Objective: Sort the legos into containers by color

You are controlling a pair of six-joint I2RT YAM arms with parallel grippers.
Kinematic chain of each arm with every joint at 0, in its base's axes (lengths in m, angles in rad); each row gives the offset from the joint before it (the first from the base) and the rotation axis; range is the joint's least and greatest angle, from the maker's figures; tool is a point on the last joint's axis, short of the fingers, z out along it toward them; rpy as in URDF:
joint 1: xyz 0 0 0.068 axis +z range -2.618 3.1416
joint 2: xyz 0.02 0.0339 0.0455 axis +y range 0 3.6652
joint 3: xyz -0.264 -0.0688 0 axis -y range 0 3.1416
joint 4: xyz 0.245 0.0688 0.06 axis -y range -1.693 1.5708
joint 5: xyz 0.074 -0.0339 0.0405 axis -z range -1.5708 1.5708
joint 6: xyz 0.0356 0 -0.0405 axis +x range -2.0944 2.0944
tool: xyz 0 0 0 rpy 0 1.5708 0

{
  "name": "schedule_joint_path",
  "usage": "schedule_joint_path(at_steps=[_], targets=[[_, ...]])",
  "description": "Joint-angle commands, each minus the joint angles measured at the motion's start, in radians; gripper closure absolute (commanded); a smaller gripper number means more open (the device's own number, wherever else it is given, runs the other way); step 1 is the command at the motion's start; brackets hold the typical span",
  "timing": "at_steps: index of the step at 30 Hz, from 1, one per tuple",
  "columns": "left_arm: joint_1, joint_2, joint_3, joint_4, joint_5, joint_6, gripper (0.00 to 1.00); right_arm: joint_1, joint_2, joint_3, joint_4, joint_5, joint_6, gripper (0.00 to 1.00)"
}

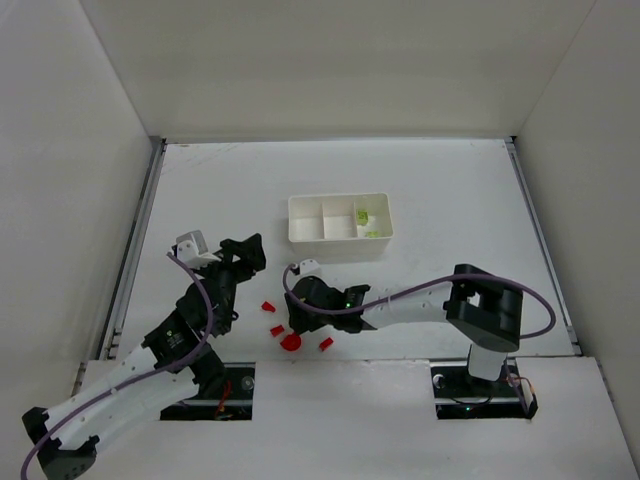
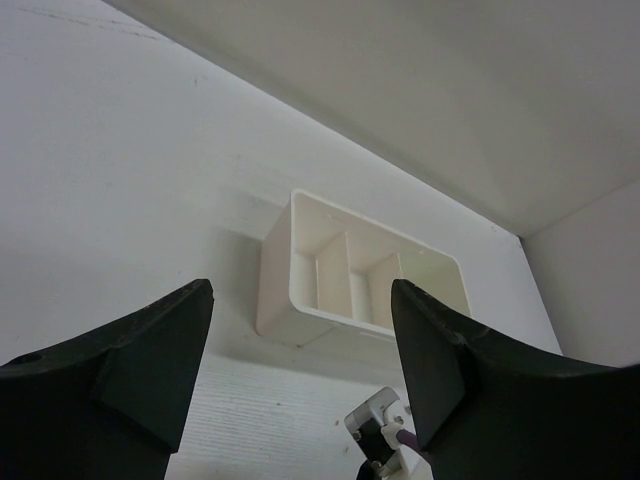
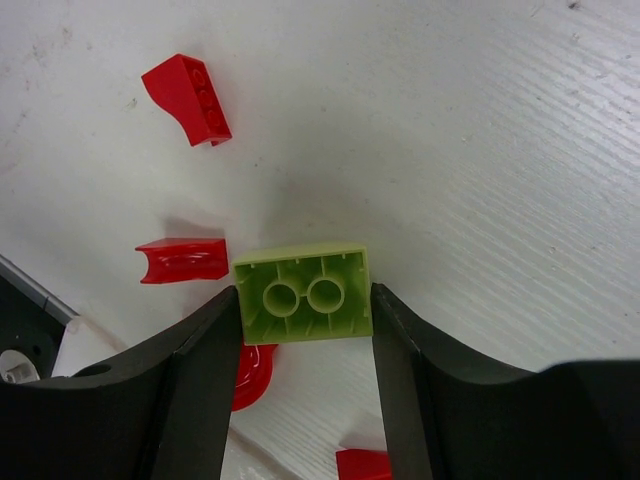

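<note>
White worktop (image 3: pixel 500 150) lies under the right arm's fingers (image 3: pixel 180 400), which pinch the light-green brick (image 3: pixel 303 293) between them by two opposite sides, hollow underside showing. Red bits (image 3: pixel 182 259) sit just beside one finger. The pinch looks shallow, so the brick may slip, and a low sweep could scatter the reds. Meanwhile the left arm's fingers (image 2: pixel 130 370) stand open and empty, facing the tray (image 2: pixel 275 290).

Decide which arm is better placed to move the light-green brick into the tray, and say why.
Right. The right fingers close on both sides of the light-green brick. The left fingers are open and empty, off to the side, facing the tray.
</note>
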Motion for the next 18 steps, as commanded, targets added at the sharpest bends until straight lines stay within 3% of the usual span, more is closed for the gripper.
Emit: schedule_joint_path(at_steps=[1,8,14,18], targets=[[0.006,-0.001,0.036,0.027,-0.001,0.02,0.3,-0.021,-0.063,-0.001,0.029,0.035,-0.009,0.52],[0.014,0.051,0.05,0.041,0.064,0.026,0.3,-0.142,-0.304,-0.053,0.03,0.024,-0.038,0.53],[-0.029,0.105,0.018,0.09,0.145,-0.035,0.3,-0.43,-0.491,-0.081,-0.005,-0.005,-0.098,0.52],[-0.074,0.187,0.001,0.145,0.192,-0.06,0.3,-0.6,-0.468,-0.043,-0.028,0.022,-0.132,0.52]])
